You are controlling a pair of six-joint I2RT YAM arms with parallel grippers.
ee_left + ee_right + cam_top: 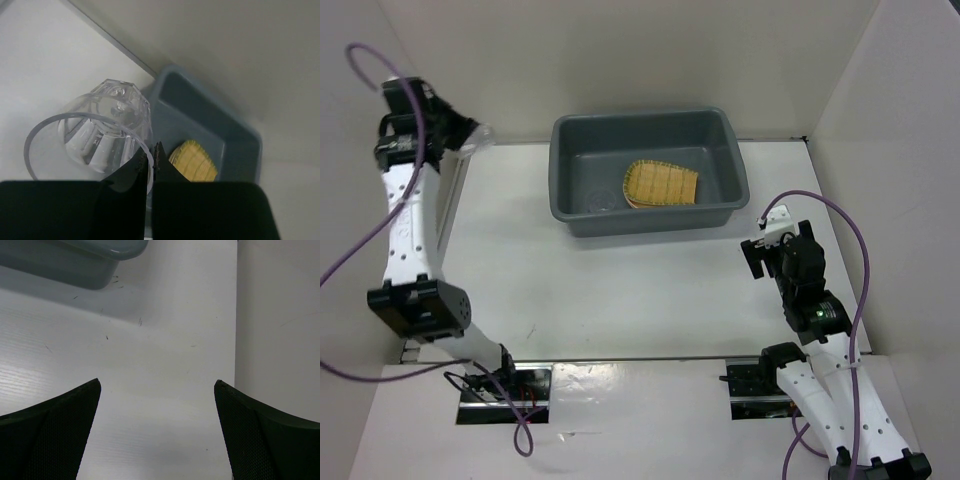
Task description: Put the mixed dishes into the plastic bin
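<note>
At far left, left gripper (pixel 151 154) jaws clamped on clear cup (pixel 100 135), bamboo tray (pixel 662 184) inside plastic bin (pixel 650 218), right gripper (pixel 157 385) jaws apart

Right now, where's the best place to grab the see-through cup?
Pinch the clear cup by its rim, coming from the mouth side. Its open mouth faces the left gripper, and the thin wall fits between the jaws, one inside, one outside.

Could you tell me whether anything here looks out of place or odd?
Nothing looks spilled or broken. The one stray item is the clear cup, pinched at its rim by the left gripper, left of the bin, while the bamboo tray already lies inside.
</note>
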